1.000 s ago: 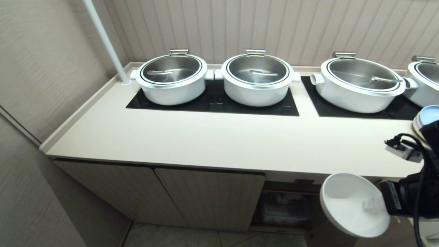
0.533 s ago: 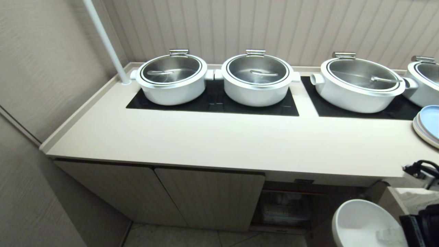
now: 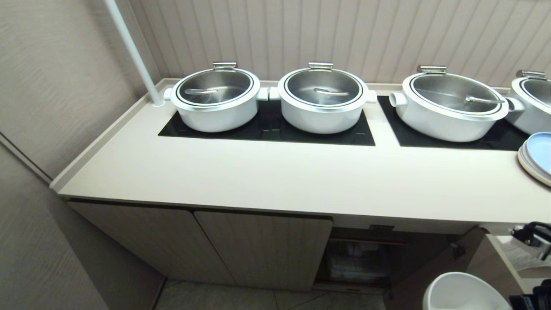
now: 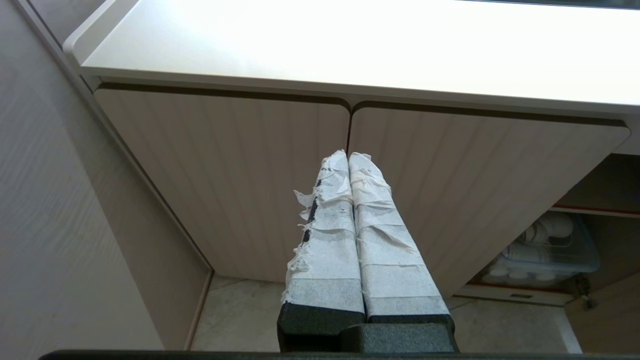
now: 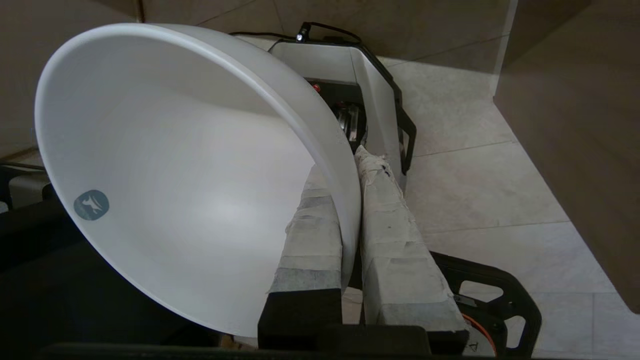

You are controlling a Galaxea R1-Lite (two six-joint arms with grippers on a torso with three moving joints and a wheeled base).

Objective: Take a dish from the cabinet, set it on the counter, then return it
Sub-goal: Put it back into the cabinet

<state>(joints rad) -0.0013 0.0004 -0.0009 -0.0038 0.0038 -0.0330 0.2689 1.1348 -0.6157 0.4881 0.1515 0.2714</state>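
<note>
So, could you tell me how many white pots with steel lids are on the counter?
4: two side by side on the left glass panel, one on the right panel, one cut off at the right edge. More may sit beyond.

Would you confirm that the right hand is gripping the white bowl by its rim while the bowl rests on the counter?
Not quite. The right hand does grip the white bowl by its rim, one finger inside and one outside, but the bowl is not on the counter. The head view shows it held below the counter's edge, in front of the open cabinet.
</note>
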